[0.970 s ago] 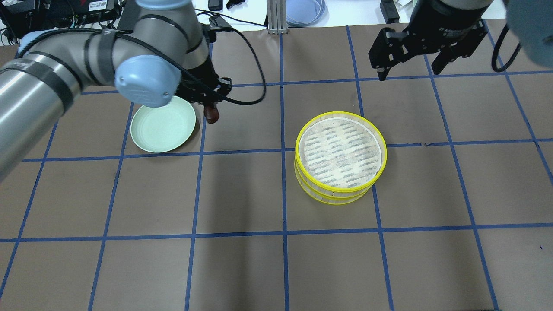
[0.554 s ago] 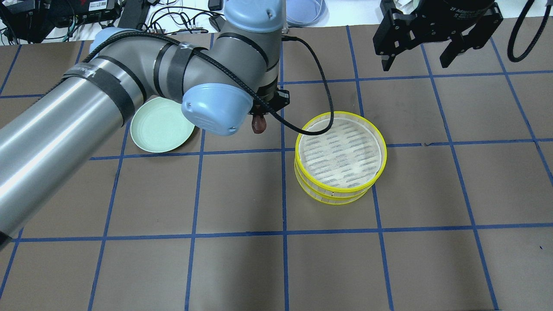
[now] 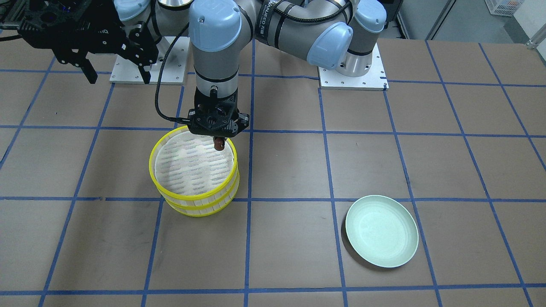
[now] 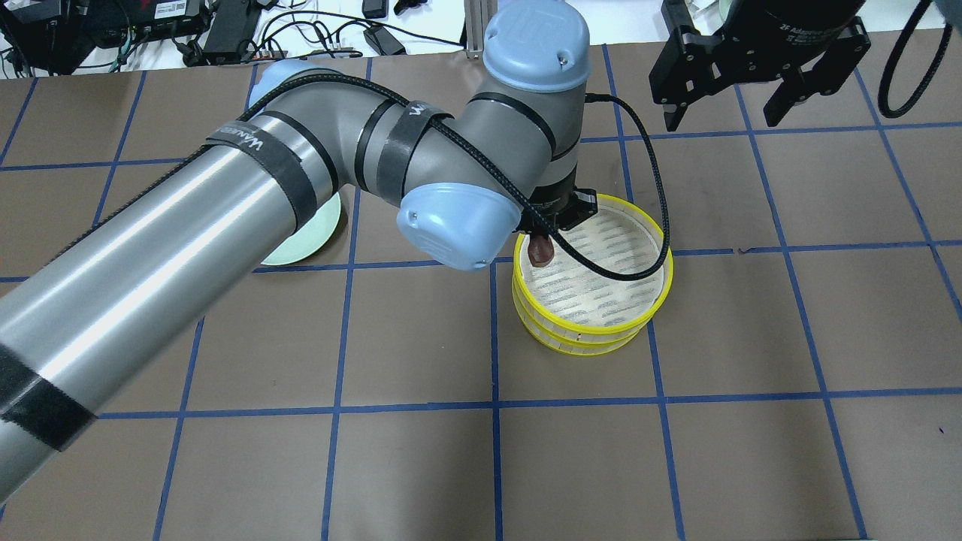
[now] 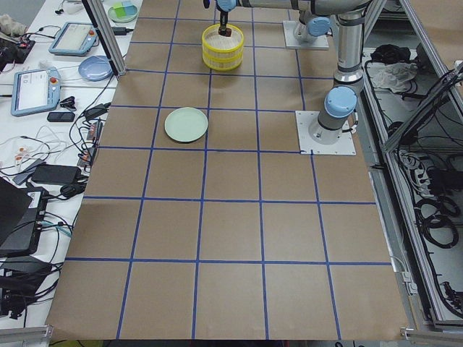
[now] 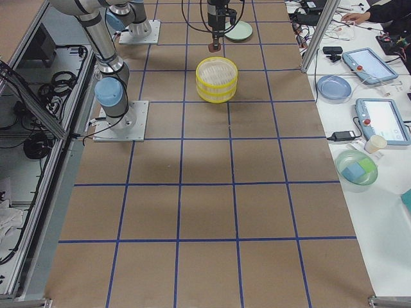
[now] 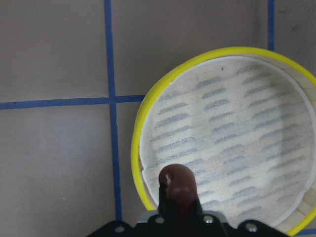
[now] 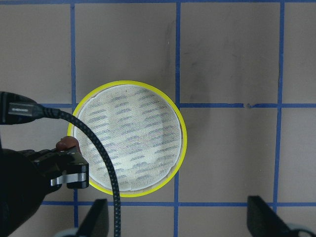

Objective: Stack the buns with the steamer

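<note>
The steamer (image 4: 594, 329) is two yellow-rimmed tiers stacked at mid-table; it also shows in the front view (image 3: 193, 204). The top tier's white slotted floor (image 7: 232, 133) is bare. My left gripper (image 4: 541, 242) is shut on the dark reddish-brown bun (image 4: 539, 252) and holds it just above the top tier, inside its rim on the plate's side. The bun also shows in the front view (image 3: 219, 144) and the left wrist view (image 7: 178, 185). My right gripper (image 4: 723, 113) is open and empty, raised beyond the steamer. The cream-white bun is out of view.
A pale green plate (image 3: 381, 230) lies empty on the robot's left of the steamer, partly covered by my left arm in the overhead view (image 4: 312, 237). The brown table has a blue tape grid (image 4: 494, 338). Benches with devices line the table's far edge.
My left arm has swung right with the brown bun, from beside the green plate to over the steamer's top tier. The right gripper has barely moved.
</note>
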`<action>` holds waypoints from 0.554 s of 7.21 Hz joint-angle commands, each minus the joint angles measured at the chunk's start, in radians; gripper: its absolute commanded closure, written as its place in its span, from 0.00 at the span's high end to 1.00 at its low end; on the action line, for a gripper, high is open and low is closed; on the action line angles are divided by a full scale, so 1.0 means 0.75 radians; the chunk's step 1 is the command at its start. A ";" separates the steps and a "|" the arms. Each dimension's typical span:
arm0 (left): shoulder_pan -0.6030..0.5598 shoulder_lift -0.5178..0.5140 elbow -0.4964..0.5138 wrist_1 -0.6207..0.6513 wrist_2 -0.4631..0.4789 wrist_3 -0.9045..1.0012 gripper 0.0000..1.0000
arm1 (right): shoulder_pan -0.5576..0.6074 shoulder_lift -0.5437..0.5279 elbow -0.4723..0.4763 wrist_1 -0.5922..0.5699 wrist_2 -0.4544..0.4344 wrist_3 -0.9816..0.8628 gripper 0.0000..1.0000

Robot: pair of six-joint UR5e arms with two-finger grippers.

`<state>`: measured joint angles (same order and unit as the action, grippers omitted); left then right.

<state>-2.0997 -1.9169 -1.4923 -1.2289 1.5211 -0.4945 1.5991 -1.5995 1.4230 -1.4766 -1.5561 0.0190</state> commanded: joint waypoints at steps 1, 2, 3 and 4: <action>-0.007 -0.054 -0.002 0.017 -0.052 -0.005 0.48 | -0.001 0.001 0.001 -0.001 0.001 -0.001 1.00; -0.007 -0.068 -0.002 0.017 -0.048 -0.009 0.80 | -0.001 0.003 0.001 -0.001 0.001 -0.005 1.00; -0.007 -0.066 0.000 0.019 -0.044 -0.001 1.00 | -0.001 0.006 0.003 -0.001 -0.001 -0.009 1.00; -0.007 -0.066 -0.004 0.019 -0.038 -0.001 1.00 | -0.001 0.006 0.003 0.001 -0.001 -0.009 1.00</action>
<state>-2.1045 -1.9648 -1.4939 -1.2156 1.4883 -0.4971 1.5984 -1.5961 1.4246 -1.4769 -1.5565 0.0136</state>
